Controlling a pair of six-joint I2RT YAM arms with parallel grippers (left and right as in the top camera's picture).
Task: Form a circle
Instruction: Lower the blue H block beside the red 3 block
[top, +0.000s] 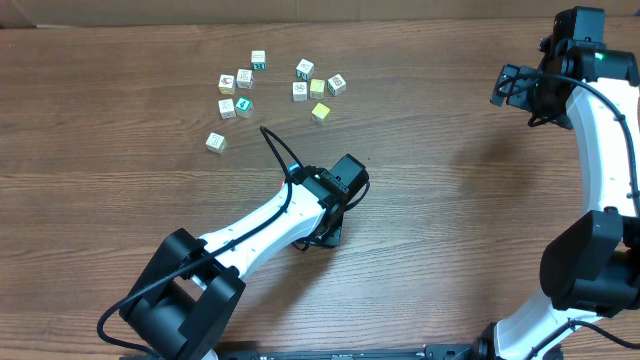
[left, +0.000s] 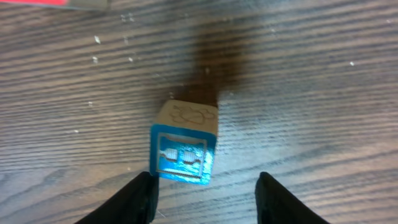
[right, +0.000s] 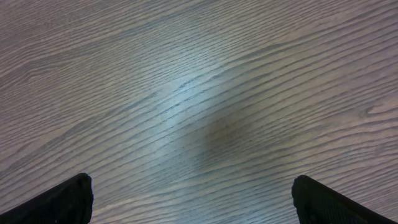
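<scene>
A bright blue printed cube (left: 183, 149) with a tan top rests on the wooden table just ahead of my left gripper (left: 205, 180). That gripper is open: the left finger (left: 140, 196) sits at the cube's lower left corner and the right finger (left: 280, 199) is well apart from it. In the overhead view the left gripper (top: 325, 232) points down at mid-table and hides this cube. My right gripper (top: 515, 85) hangs open at the far right over bare wood (right: 193, 199). No circle shows in any view.
Several small cubes lie loosely scattered at the back left, among them white ones (top: 216, 142) (top: 300, 90), a teal-green one (top: 244, 104) and two yellow ones (top: 318, 87) (top: 321, 111). The left arm (top: 250, 250) runs diagonally from the front left.
</scene>
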